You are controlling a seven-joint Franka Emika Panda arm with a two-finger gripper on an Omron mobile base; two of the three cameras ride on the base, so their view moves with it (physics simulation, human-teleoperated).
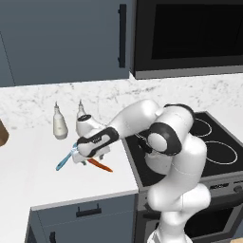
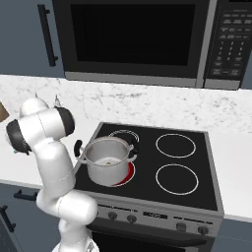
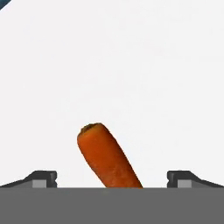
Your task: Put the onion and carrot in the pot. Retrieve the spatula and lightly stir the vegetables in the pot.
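In the left base view, going left to right: far left edge, a brown object (image 1: 2,133), cut off by the frame, can't tell what it is. Next, upper-left centre, two white bottles on the white desk (image 1: 28,175) by the marble backsplash: one (image 1: 60,123) stands free, the 2nd (image 1: 81,110) is partly behind the arm. Below them, left of centre, we see the spatula (image 1: 63,160) lying flat on the desk, light blue, handle running to the lower left, head end under the hand. Just right of it the gripper (image 1: 93,160) is low over the desk, and the carrot (image 1: 100,165) lies beneath it, its tapered orange end sticking out to the lower right. Carrot and spatula sit near each other; touching or not, we can't tell. Right half: the arm's white links cover most of the black cooktop (image 1: 223,142); dark microwave upper right.

In the hand view the carrot's blunt end (image 3: 107,159) shows at bottom centre on the white desk, tilted, between the two dark fingertips, which stand wide apart at lower left and lower right. Jaws are apart, nothing clamped; neither tip touches the carrot.

In the right base view the pot (image 2: 107,160) sits at centre-left on the front-left burner, which glows red under it. Inside, a small yellowish-brown round thing, prob. the onion (image 2: 107,161), at the bottom.
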